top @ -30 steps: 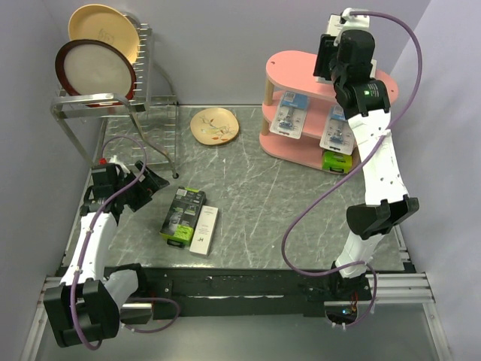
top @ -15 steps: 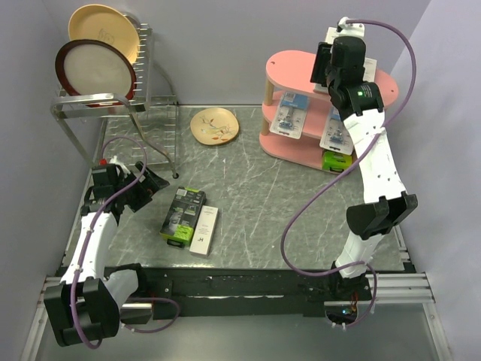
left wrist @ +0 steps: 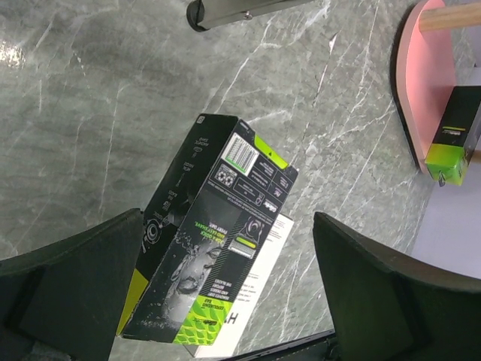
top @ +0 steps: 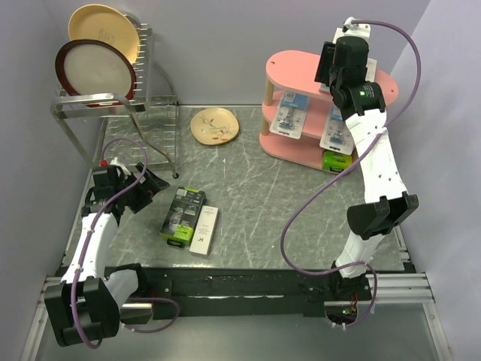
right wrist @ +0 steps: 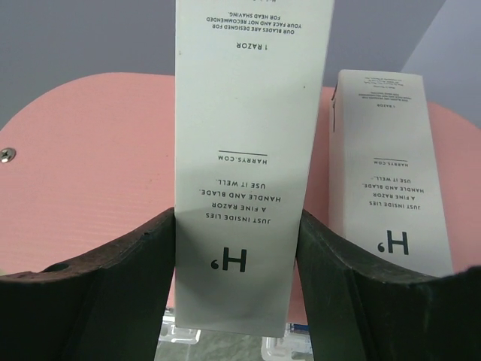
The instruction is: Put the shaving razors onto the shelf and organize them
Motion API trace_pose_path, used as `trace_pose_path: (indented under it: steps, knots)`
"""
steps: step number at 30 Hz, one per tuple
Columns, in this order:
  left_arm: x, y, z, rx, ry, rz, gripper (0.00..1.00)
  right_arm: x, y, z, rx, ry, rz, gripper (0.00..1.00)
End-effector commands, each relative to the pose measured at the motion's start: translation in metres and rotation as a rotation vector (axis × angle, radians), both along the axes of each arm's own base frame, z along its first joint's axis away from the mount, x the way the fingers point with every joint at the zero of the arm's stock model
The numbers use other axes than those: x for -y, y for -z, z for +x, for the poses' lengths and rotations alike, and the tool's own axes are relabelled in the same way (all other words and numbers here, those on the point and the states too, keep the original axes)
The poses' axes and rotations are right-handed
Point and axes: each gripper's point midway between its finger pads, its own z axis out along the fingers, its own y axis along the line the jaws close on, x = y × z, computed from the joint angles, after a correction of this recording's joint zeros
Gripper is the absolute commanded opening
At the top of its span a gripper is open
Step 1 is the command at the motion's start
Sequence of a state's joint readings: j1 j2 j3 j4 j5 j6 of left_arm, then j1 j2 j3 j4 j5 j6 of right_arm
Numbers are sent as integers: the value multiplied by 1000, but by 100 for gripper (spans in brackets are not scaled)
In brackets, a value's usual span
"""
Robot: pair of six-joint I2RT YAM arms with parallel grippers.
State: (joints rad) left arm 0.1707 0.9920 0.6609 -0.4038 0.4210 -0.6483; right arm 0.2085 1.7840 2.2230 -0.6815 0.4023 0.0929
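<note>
A metal wire dish rack (top: 113,105) stands at the far left of the grey marbled table (top: 255,195). It holds two plates on edge: a cream plate (top: 101,30) behind, a brown-rimmed plate (top: 96,69) in front. Right of it, a small tan patterned plate (top: 215,125) lies flat.

Three slim white cardboard boxes (right wrist: 248,165), two black-and-lime-green cardboard boxes (left wrist: 210,248), two blue-white blister cards (top: 289,116), three round plates (top: 214,125), one pink three-tier shelf (top: 293,68), one metal wire rack (top: 90,100).
</note>
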Motion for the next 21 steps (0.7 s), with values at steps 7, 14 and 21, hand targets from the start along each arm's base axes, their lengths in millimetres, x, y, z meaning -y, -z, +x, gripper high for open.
trace_pose_path:
  steps: [7,14,21]
  knots:
    - [-2,-8,7,47,-4,1,99,9,-35,-8,101,28,22,79]
    - [-2,-8,7,44,-1,0,99,8,-75,-22,207,15,54,80]
    - [-2,-1,-13,-30,24,59,99,-2,-139,-72,384,-129,17,90]
